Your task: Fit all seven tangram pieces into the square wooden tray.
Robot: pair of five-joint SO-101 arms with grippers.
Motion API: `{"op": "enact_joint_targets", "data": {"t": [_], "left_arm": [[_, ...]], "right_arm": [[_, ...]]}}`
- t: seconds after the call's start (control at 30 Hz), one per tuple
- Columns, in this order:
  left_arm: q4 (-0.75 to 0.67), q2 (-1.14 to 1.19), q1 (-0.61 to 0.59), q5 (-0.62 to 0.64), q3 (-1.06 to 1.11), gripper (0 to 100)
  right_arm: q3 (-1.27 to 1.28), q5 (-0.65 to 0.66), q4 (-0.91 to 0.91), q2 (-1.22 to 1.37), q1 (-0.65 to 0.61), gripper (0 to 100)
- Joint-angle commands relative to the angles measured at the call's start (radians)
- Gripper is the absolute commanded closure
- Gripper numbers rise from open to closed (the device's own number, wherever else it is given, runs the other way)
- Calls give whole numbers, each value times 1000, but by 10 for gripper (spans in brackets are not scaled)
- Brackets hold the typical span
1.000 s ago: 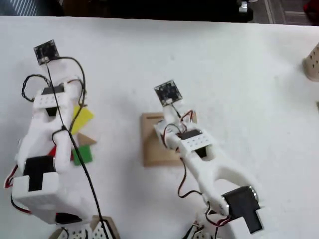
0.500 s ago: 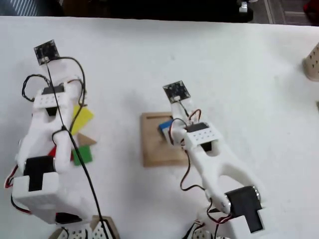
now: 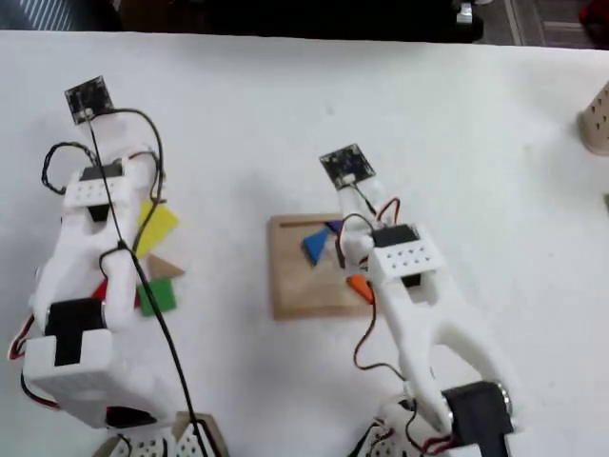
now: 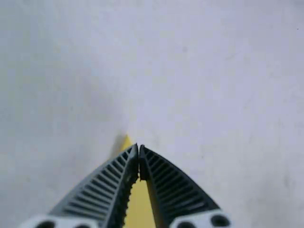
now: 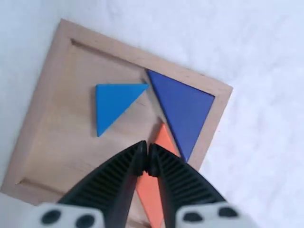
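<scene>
Wooden tray (image 3: 293, 288), partly filled. Yellow piece (image 3: 160, 227): likely light, stiff; grip opposite edges. Left fingers (image 4: 110, 186), right fingers (image 5: 115, 176): closed, empty.

Bright, even light washes out the white table (image 3: 476, 143) around the tray (image 3: 290, 281). Shadows are soft and faint. Far behind the tray the room lies dark.

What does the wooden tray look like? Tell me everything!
The wooden tray is square, pale wood with a raised rim, lying flat on the white table. Inside lie a light blue triangle, a dark blue triangle tucked into a corner, and an orange piece. The right gripper, shut, is above the orange piece.
</scene>
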Motion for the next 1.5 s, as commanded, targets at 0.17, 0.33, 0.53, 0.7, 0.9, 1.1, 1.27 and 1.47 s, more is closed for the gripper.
{"op": "enact_joint_targets", "data": {"t": [0.17, 0.33, 0.53, 0.7, 0.9, 1.1, 1.27, 1.47], "left_arm": [[6, -4, -7, 5, -48, 977], [6, -2, -5, 5, -48, 977], [8, -2, 7, 5, -46, 977], [8, -2, 7, 5, -46, 977], [11, -2, 8, 5, -46, 977], [11, -2, 8, 5, -46, 977], [11, -2, 8, 5, -46, 977], [9, -2, 8, 5, -46, 977]], "right_arm": [[95, -20, -349, -24, -91, 981], [92, -20, -464, 88, -153, 981], [52, -18, -424, 147, -120, 981], [29, -9, -332, 159, -96, 981], [29, -8, -257, 154, -85, 981], [32, -8, -137, 67, -54, 981], [34, 68, -113, 44, -16, 981], [34, 124, -54, 44, -16, 981]]}}
